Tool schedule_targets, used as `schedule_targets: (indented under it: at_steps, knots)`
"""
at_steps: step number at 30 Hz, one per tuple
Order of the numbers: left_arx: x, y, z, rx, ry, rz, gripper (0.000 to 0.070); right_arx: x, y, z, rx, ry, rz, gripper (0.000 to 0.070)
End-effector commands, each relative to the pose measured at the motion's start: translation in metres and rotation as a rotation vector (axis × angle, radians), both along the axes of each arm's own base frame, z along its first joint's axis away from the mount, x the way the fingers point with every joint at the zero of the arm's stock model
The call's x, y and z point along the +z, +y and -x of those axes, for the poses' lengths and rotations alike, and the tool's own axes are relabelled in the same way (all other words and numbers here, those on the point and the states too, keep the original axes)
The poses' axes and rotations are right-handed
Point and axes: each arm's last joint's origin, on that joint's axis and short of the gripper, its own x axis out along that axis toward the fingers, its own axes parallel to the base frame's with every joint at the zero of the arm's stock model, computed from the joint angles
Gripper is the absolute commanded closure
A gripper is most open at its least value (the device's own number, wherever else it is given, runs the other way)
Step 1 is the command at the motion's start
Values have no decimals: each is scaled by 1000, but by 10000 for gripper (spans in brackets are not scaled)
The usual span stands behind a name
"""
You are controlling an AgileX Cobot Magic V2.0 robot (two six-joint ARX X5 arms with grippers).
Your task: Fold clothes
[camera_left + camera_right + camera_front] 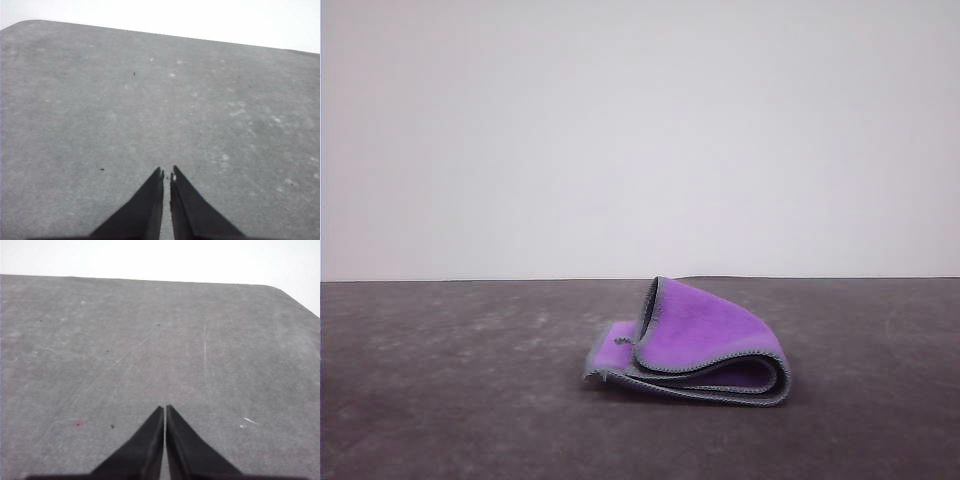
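- 1 purple cloth (705, 345) is counted, folded on the table.
- 1 grey table (440, 390) is seen.
- 2 grippers are counted: 1 left gripper (167, 174) and 1 right gripper (165, 409).

both tools (167, 175) (165, 409) have matte black, tapered, pointed fingers.

the folded purple soft cloth with grey stitched edging (695, 345) is the single obstacle on the dark grey matte table surface (440, 400), lying right of centre. its upper layer arches up, leaving a gap between layers at the right-hand fold. open tabletop surrounds it on every side.
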Motion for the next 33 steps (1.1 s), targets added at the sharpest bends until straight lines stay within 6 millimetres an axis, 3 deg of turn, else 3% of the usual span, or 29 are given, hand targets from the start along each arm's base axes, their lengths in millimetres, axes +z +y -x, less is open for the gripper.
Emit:
schedule_targets:
  at_steps: [1, 33]
  knots:
    - [-7, 0, -1, 3, 24, 4, 689, -1, 0, -1, -4, -6, -3, 700]
    - [-7, -4, -1, -38, 23, 4, 689, -1, 0, 0, -4, -6, -3, 700]
